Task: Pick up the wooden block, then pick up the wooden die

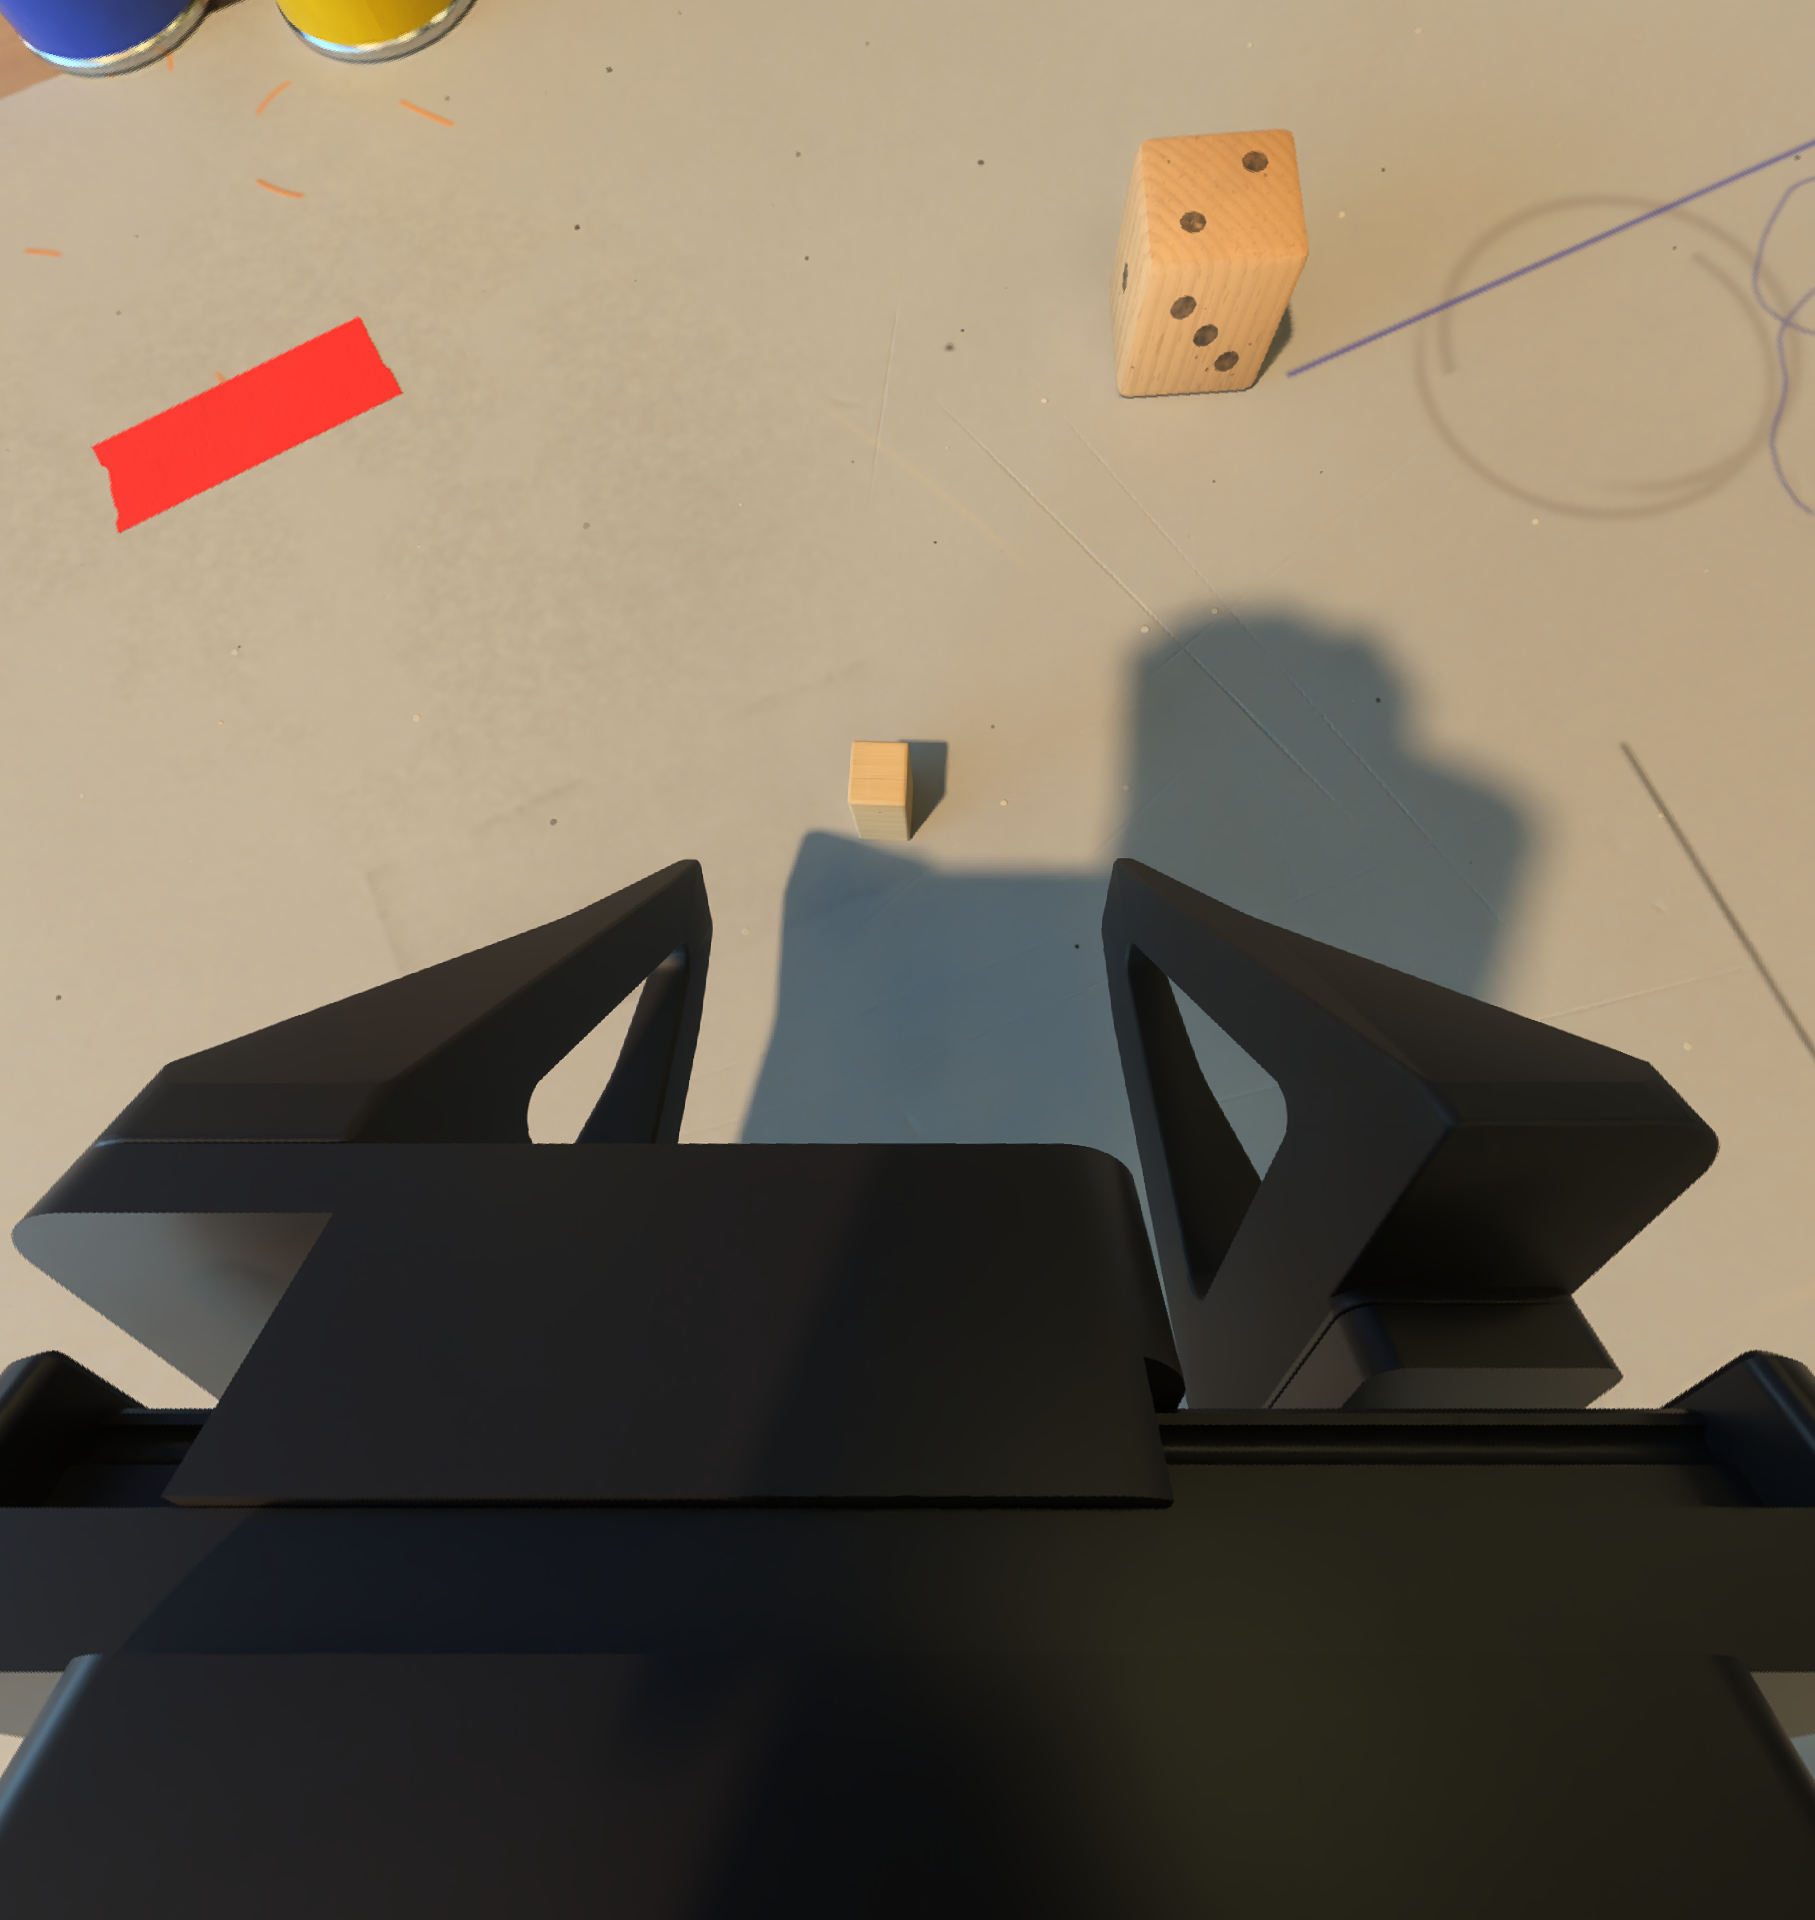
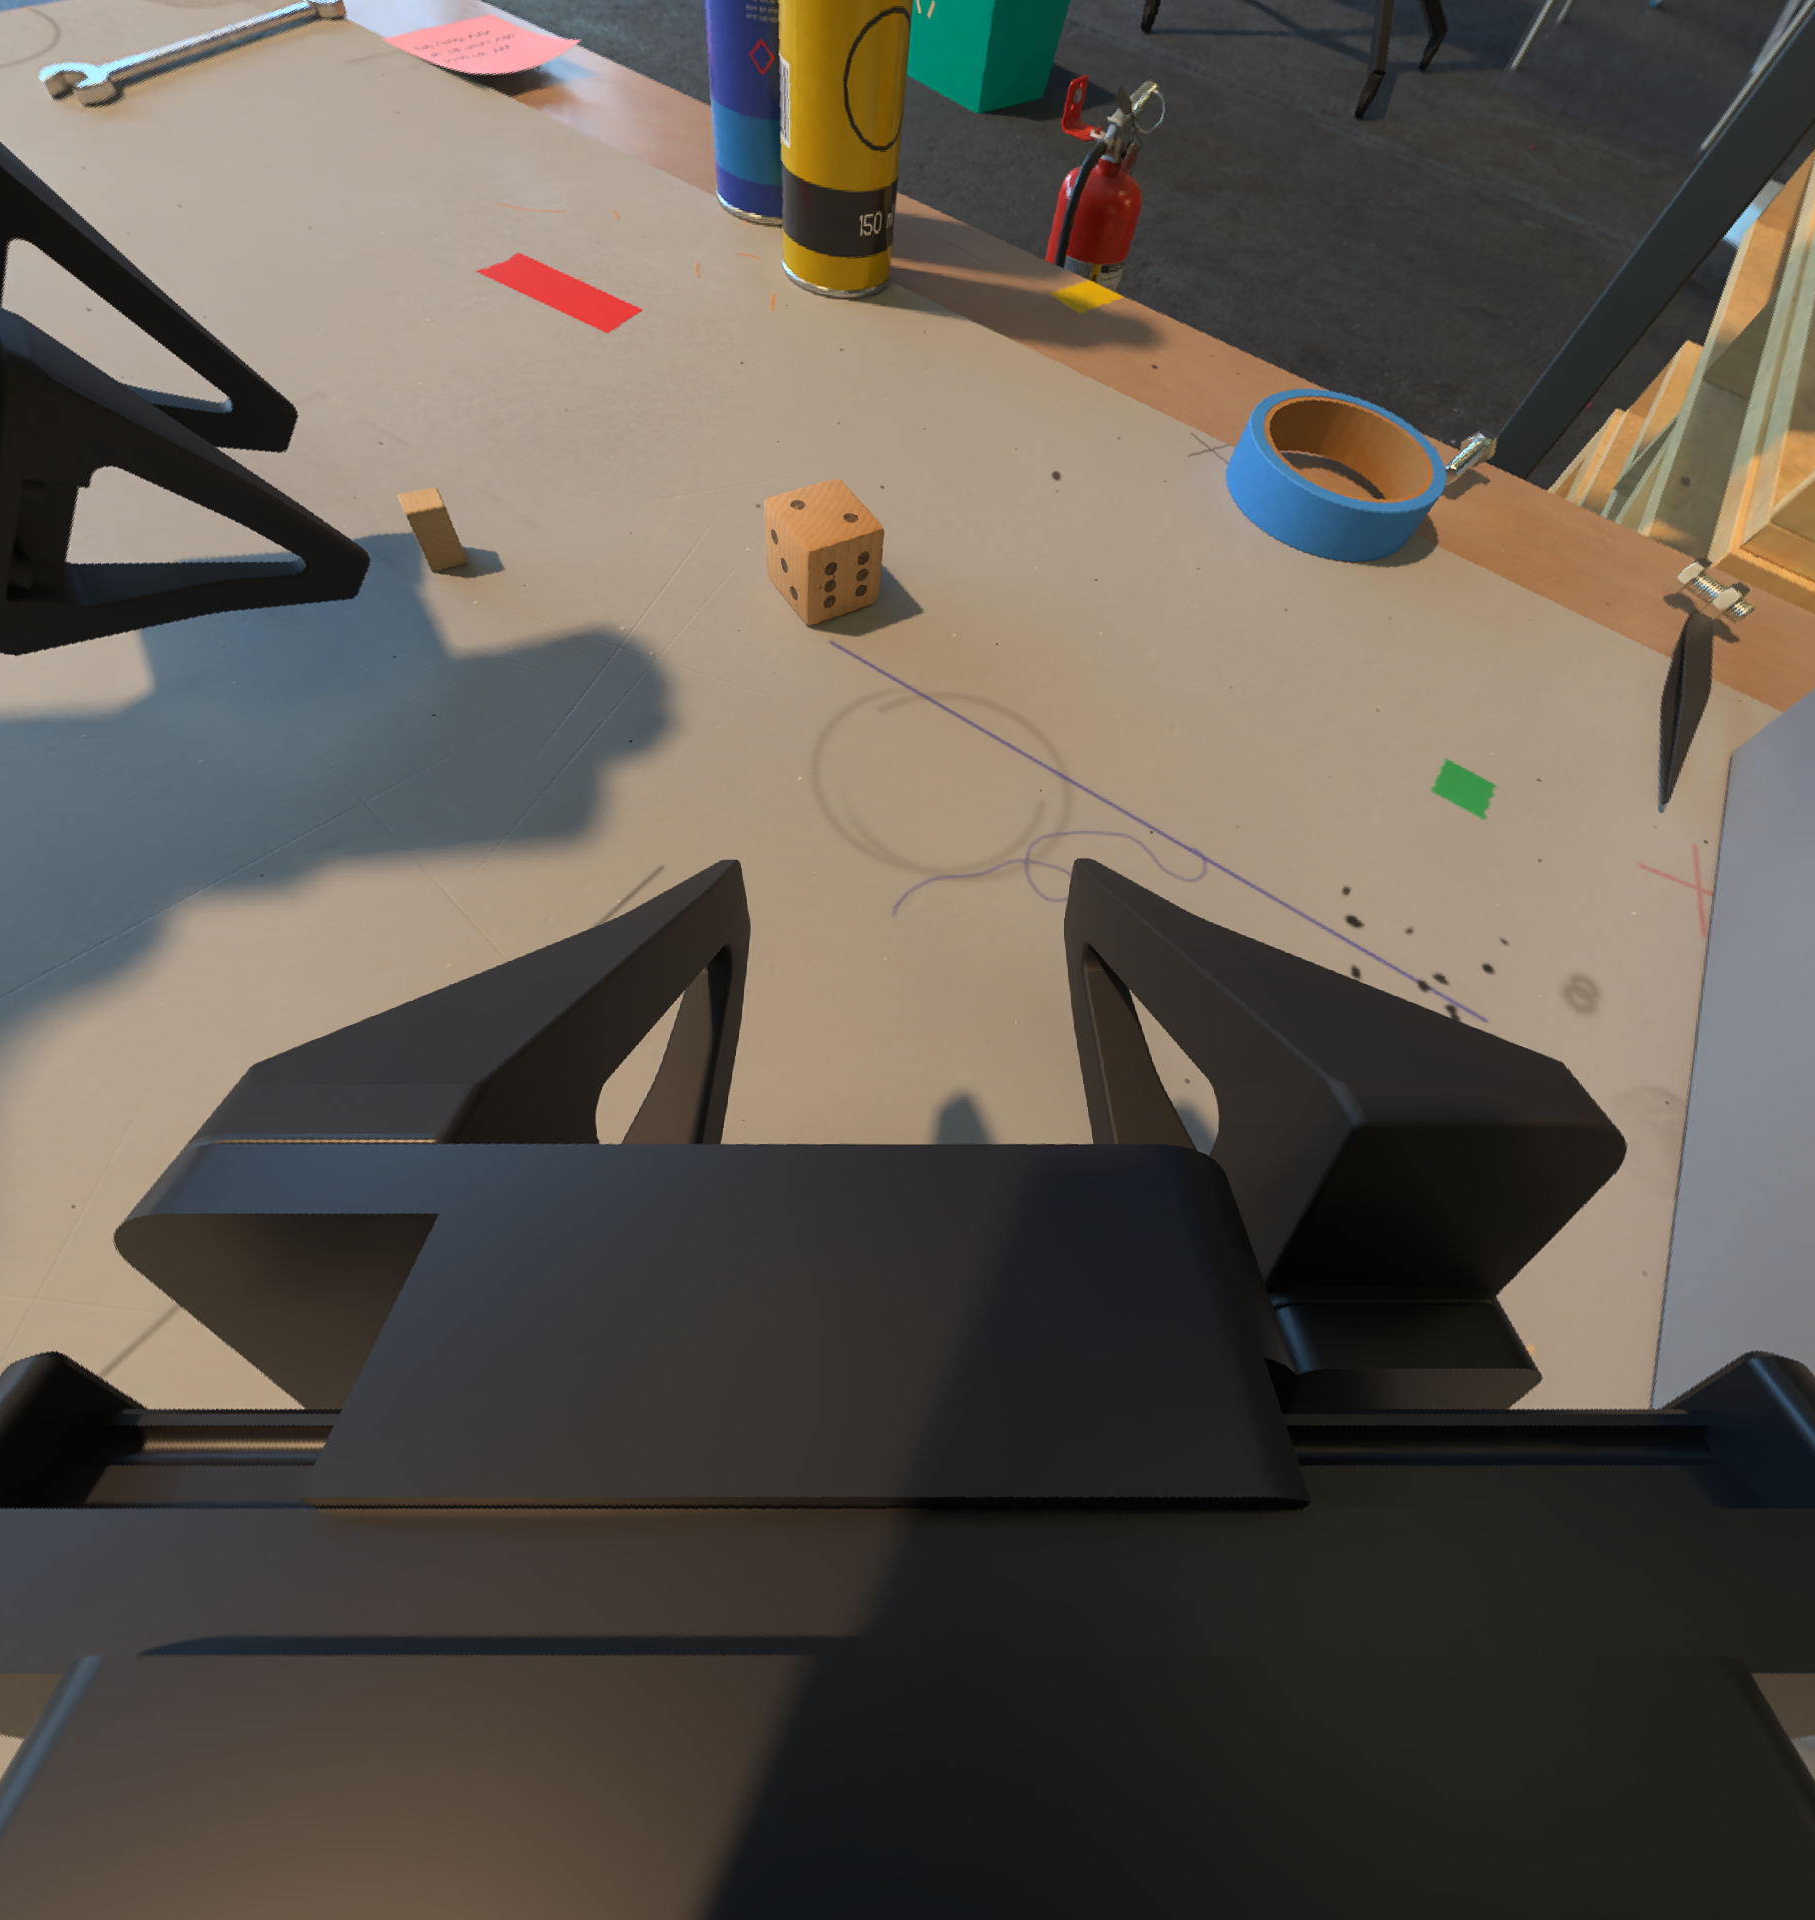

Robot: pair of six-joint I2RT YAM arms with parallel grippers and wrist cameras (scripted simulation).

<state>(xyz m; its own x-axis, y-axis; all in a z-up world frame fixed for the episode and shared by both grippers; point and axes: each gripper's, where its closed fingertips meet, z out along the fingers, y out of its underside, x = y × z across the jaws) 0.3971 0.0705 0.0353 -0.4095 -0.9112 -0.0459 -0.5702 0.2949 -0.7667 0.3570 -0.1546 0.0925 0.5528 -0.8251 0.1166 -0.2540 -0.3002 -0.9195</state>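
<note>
A small wooden block (image 1: 879, 788) stands upright on the tan table, just beyond my left gripper (image 1: 906, 883), which is open and empty above it. The block also shows in the right wrist view (image 2: 432, 529), close to the left gripper's fingers (image 2: 259, 566). The wooden die (image 1: 1206, 262) with dark pips sits farther off to the right; in the right wrist view the die (image 2: 823, 551) is ahead of my right gripper (image 2: 908, 883), which is open and empty, well short of it.
A red tape strip (image 1: 246, 421) lies left. Blue can (image 2: 745, 114) and yellow can (image 2: 843, 145) stand at the far table edge. A blue tape roll (image 2: 1334, 473), green patch (image 2: 1463, 788), wrench (image 2: 181, 52), pink note (image 2: 482, 44) and bolt (image 2: 1713, 590) lie around.
</note>
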